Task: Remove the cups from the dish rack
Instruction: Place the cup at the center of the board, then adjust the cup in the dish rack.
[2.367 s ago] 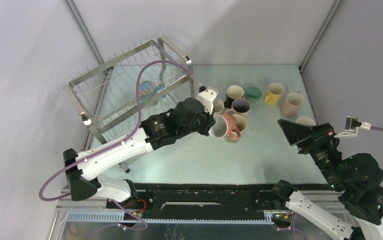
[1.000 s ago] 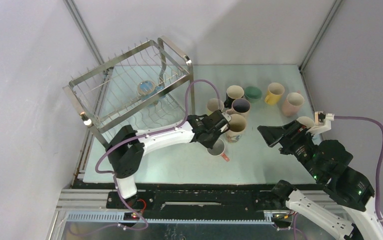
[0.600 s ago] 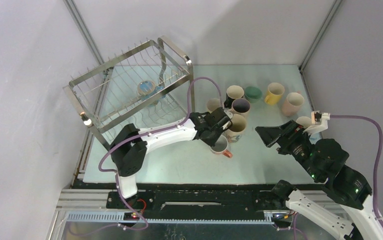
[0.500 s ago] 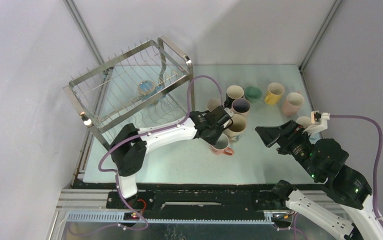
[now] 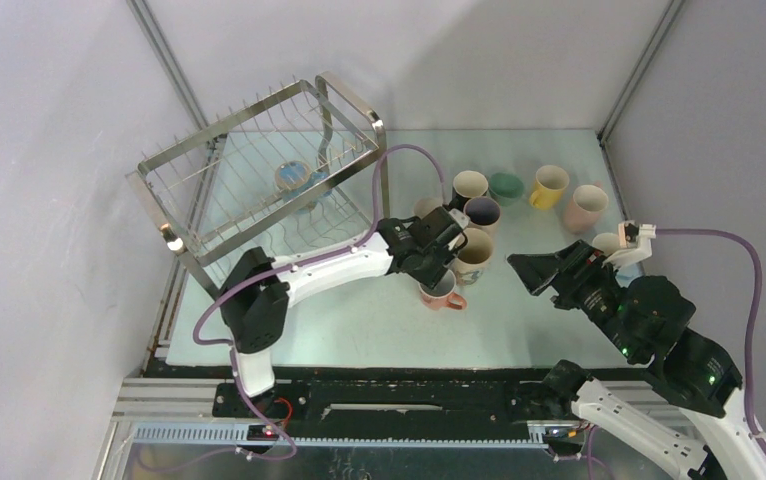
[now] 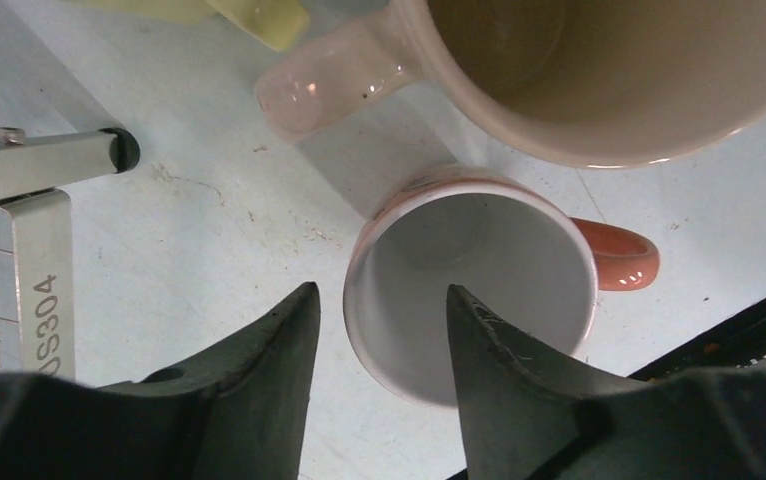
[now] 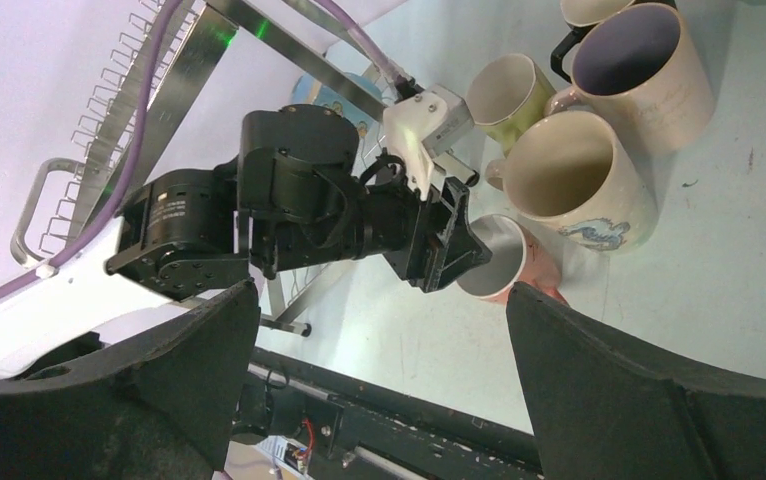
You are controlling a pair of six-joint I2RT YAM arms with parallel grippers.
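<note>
Gripper (image 6: 379, 292) part open, astride mug (image 6: 504, 265) rim

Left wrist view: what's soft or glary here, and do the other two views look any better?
Left wrist: the left fingers are dark and soft in the foreground, the orange-handled mug is sharp, with highlights on the glossy pink handle. Right wrist: the right fingers blur, and the wall is washed out. Top external: even light, sharp, dish rack glinting.
</note>
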